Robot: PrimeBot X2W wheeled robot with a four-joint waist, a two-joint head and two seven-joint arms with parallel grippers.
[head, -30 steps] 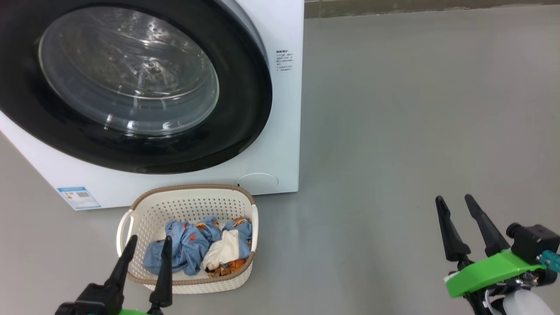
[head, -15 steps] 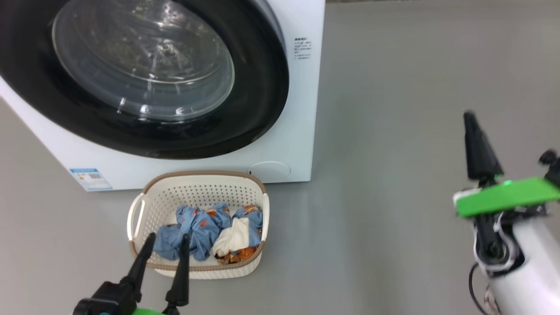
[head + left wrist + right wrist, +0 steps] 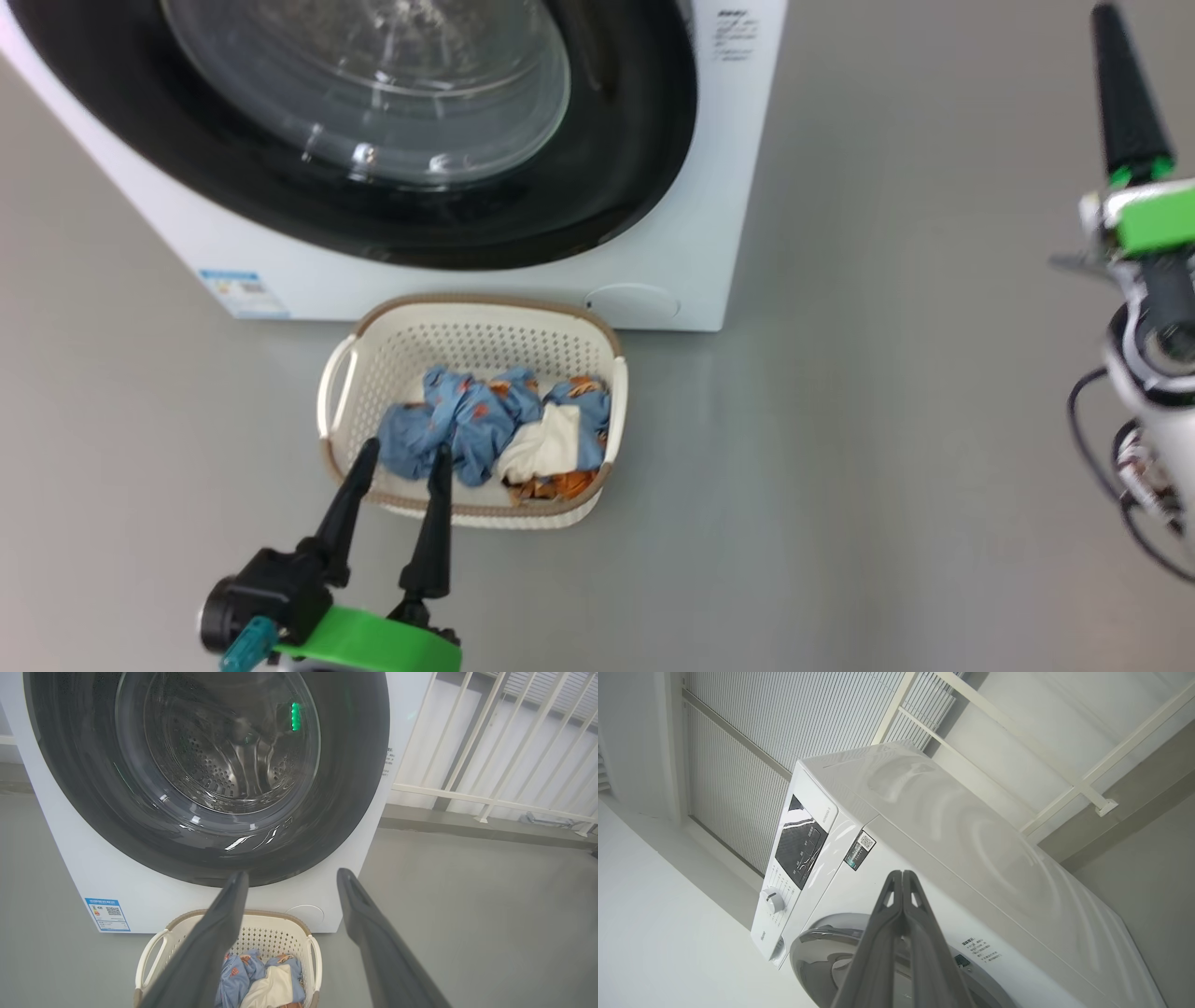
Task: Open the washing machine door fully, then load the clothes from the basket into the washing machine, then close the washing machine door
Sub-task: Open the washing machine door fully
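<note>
Washing machine door [image 3: 401, 112] looks closed against the front, and both grippers are clear of it. Right gripper [image 3: 902, 875] has its two fingers pinched flat together with nothing between them. It's raised out on the right side, pointing toward the washing machine [image 3: 738, 205]. Left gripper [image 3: 404, 448] is spread wide and empty, held above the near side of the basket [image 3: 485, 303], not touching the clothes [image 3: 476, 425] bunched up inside. Basket sits on the grey floor [image 3: 887, 420] just in front of the machine, below the door. Blue label [image 3: 243, 291] is low on the machine's front, left of the basket.
</note>
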